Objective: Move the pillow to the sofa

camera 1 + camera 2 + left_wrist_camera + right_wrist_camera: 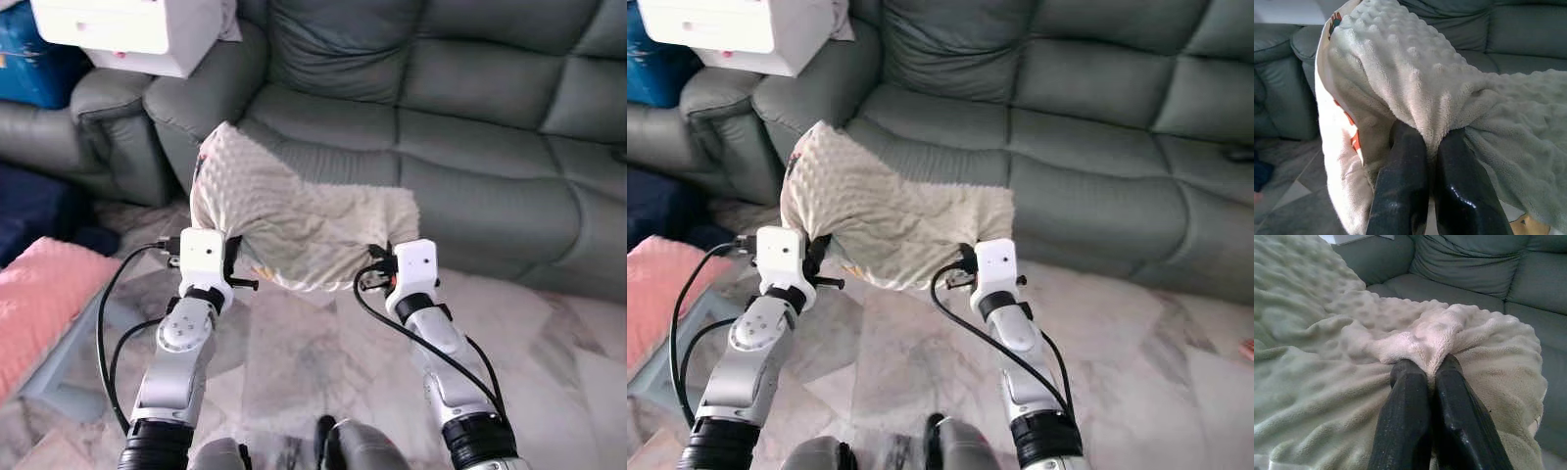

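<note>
Left hand (1431,147) and right hand (1426,374), each pinched tight on the cream pillow (294,220), hold it aloft just before the grey sofa (470,127); setting it down remains.

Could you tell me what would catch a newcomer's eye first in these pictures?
The cream bobbled pillow, held up between both arms just before the grey-green sofa. The left gripper and right gripper each pinch a fold of its plush cover. A pink cushion lies low on the robot's left.
</note>
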Controlling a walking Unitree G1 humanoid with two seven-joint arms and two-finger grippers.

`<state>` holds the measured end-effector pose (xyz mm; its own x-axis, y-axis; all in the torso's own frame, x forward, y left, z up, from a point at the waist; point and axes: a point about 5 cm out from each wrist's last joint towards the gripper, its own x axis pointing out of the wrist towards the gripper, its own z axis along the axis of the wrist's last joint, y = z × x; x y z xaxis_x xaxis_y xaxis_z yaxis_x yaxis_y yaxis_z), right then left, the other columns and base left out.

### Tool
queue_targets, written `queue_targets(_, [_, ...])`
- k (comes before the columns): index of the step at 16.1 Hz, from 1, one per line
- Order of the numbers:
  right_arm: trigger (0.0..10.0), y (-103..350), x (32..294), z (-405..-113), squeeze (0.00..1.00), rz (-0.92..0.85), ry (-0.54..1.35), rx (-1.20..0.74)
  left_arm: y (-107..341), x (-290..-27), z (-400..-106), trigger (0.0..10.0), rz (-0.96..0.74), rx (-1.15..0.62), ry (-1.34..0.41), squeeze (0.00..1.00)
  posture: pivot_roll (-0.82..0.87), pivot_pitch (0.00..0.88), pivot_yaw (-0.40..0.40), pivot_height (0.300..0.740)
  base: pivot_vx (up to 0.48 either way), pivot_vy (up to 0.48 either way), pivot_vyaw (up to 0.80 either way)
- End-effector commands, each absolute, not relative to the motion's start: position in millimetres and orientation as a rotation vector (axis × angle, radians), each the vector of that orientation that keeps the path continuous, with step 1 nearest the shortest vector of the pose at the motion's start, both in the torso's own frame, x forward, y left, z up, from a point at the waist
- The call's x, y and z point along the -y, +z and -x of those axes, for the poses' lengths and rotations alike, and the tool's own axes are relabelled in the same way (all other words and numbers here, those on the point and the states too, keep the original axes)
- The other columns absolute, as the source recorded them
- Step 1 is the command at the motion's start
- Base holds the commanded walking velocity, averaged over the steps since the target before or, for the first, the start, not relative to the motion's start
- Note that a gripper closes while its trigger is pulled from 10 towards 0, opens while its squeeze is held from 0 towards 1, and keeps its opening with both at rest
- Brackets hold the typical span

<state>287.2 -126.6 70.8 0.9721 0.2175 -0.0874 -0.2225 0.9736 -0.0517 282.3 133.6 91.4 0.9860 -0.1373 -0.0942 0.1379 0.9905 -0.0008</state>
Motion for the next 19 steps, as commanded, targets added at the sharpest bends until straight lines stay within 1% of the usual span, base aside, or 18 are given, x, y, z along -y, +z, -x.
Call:
queue_targets(1, [10.0, 76, 136, -285, 0.00, 0.067, 0.200, -0.048, 95, -125, -281, 10.0, -0.009, -0.070, -0.184, 0.00, 0.00, 0.095, -0.019, 0.740, 0.000, -0.300, 0.00])
queue_targets(4, [10.0, 80, 145, -278, 0.00, 0.028, 0.181, -0.017, 84, -137, -275, 10.0, -0.037, -0.101, -0.165, 0.00, 0.00, 0.102, -0.018, 0.740, 0.000, -0.324, 0.00])
queue_targets(8, [10.0, 76, 164, -267, 0.00, 0.044, 0.131, -0.032, 76, -150, -265, 10.0, -0.061, -0.138, -0.148, 0.00, 0.00, 0.109, -0.012, 0.740, 0.000, -0.337, 0.00])
queue_targets(10, [10.0, 73, 169, -262, 0.00, 0.047, 0.109, -0.046, 74, -153, -260, 10.0, -0.062, -0.150, -0.146, 0.00, 0.00, 0.116, -0.010, 0.740, 0.000, -0.326, 0.00])
queue_targets(14, [10.0, 70, 163, -260, 0.00, 0.038, 0.113, -0.062, 74, -147, -259, 10.0, -0.055, -0.158, -0.167, 0.00, 0.00, 0.119, -0.006, 0.740, 0.000, -0.336, 0.00])
queue_targets(17, [10.0, 70, 162, -262, 0.00, 0.035, 0.105, -0.067, 76, -146, -261, 10.0, -0.054, -0.155, -0.173, 0.00, 0.00, 0.119, -0.003, 0.740, 0.000, -0.344, -0.65])
queue_targets(19, [10.0, 71, 161, -263, 0.00, 0.038, 0.106, -0.062, 77, -146, -261, 10.0, -0.055, -0.157, -0.174, 0.00, 0.00, 0.122, -0.002, 0.740, 0.000, -0.332, 0.00])
